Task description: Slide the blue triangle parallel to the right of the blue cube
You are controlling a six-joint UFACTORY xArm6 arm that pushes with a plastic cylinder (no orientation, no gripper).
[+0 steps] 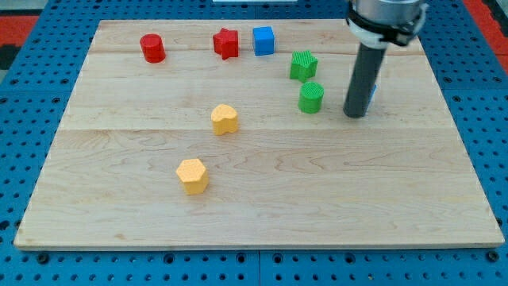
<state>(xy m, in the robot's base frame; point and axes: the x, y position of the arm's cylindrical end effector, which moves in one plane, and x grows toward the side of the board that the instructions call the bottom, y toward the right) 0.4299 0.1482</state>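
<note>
On the wooden board point(254, 191), the blue triangle point(372, 93) seems mostly hidden.

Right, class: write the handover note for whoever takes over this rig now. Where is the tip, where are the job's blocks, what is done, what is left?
My tip is down on the wooden board, at the view's right of the green cylinder.
Blue triangle: only a sliver of blue shows at the rod's right edge; presumably that is it, but the shape is hidden.
Blue cube sits near the view's top, just right of the red star.
Done: nothing visibly finished; the blue sliver lies well below and right of the cube.
Left: slide it up, past the green star, level with the cube on its right.
</note>
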